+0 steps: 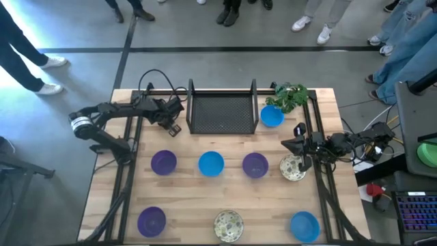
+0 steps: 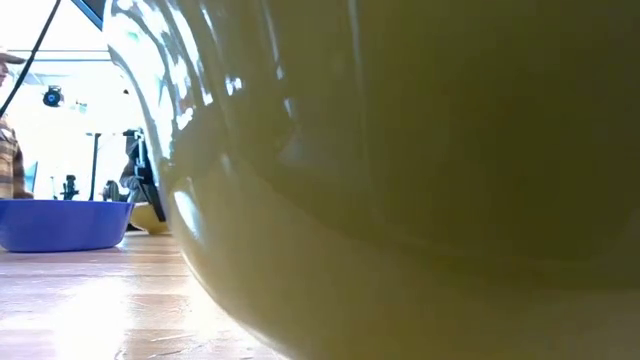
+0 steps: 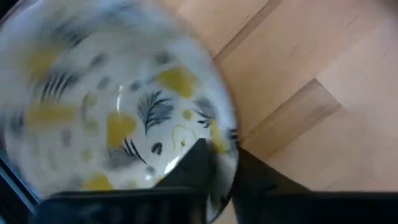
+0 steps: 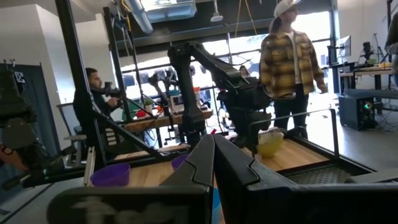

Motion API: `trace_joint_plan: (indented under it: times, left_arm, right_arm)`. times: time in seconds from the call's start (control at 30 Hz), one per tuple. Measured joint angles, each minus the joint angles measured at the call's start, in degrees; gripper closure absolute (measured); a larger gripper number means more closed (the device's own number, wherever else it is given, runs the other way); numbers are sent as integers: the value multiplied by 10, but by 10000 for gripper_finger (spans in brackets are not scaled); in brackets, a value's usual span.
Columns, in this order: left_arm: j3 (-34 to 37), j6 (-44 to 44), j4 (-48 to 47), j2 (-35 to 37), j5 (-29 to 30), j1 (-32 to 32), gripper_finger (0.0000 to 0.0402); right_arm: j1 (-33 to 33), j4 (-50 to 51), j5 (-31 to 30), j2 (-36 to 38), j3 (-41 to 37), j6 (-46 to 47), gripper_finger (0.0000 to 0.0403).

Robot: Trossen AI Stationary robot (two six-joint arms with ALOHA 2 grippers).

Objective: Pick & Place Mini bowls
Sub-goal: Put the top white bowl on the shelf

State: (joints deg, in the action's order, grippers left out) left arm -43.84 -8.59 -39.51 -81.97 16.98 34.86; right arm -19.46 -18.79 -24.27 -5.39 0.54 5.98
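Eight mini bowls show on the table in the high view: purple (image 1: pixel 164 162), (image 1: pixel 255 164), (image 1: pixel 151 220); blue (image 1: pixel 211 164), (image 1: pixel 272 116), (image 1: pixel 304 225); speckled cream (image 1: pixel 293 167), (image 1: pixel 229 225). A third speckled bowl (image 3: pixel 118 106) is in my left gripper (image 1: pixel 172 125), left of the black mesh tray (image 1: pixel 222 113). The gripper hides this bowl from above. The right wrist view shows it far off as a bowl with a yellow outside under the left arm. My right gripper (image 4: pixel 212 155) is shut and empty. It points level toward the table's left, just beyond the right-hand speckled bowl. My left gripper holds the speckled cream bowl by its rim (image 3: pixel 229 140), one finger (image 3: pixel 198 158) inside the bowl and the other (image 3: pixel 255 177) outside. The fingers come from above, and the bowl sits open side up below them. Whether its base is off the table I cannot tell.
A green leafy plant (image 1: pixel 290 96) stands at the table's far right corner beside the tray. The near speckled bowl (image 2: pixel 420 180) fills the low view. People stand beyond the far edge (image 1: pixel 232 10) and in the room behind (image 4: pixel 289 68). Bare wood lies between the bowl rows.
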Motion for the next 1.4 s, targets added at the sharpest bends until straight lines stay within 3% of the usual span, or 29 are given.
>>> trace_joint_plan:
  times: [0.07,0.6,0.9,1.4]
  left_arm:
    - [-1,0,0,1,7,0,391]
    - [-1,29,-7,7,-13,1,399]
    - [-43,51,-76,8,-78,0,400]
    - [-130,60,-203,8,-72,0,400]
  right_arm:
    - [0,0,0,0,0,0,394]
    - [0,0,0,0,0,-1,394]
    - [0,0,1,0,0,-1,394]
    - [0,0,1,0,0,-2,394]
